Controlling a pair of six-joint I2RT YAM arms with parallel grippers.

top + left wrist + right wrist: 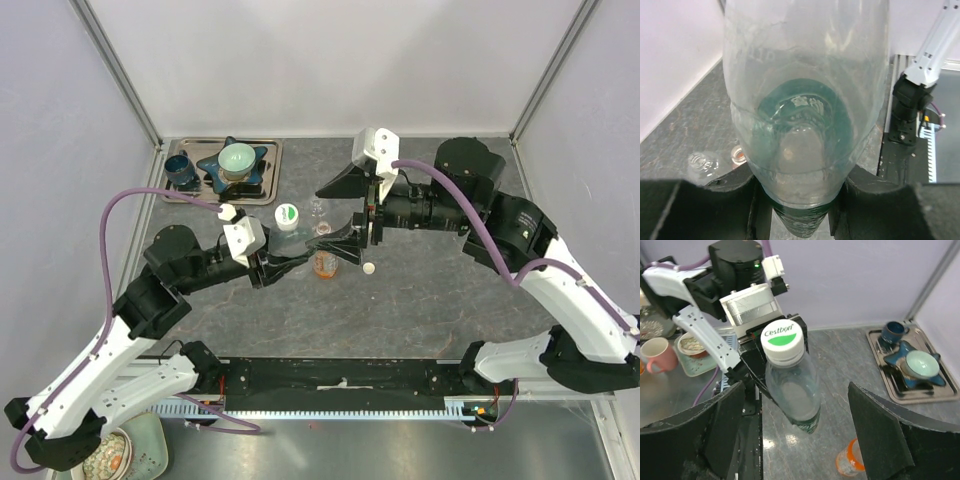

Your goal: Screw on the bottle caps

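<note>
Bottle (pixel 792 390), clear with white cap (pixel 782 340) on, pinched by left claw (pixel 800 212); right claw (pixel 790 437) spread wide either side, not touching. Orange bottle (pixel 323 262) stands on desk (pixel 450 290).

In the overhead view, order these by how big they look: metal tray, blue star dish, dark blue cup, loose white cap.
1. metal tray
2. blue star dish
3. dark blue cup
4. loose white cap
All four sit at about table level, so nearness to the camera hardly affects the order.

Orange bottle (pixel 323 263) far below right tool (pixel 335 214)
</note>
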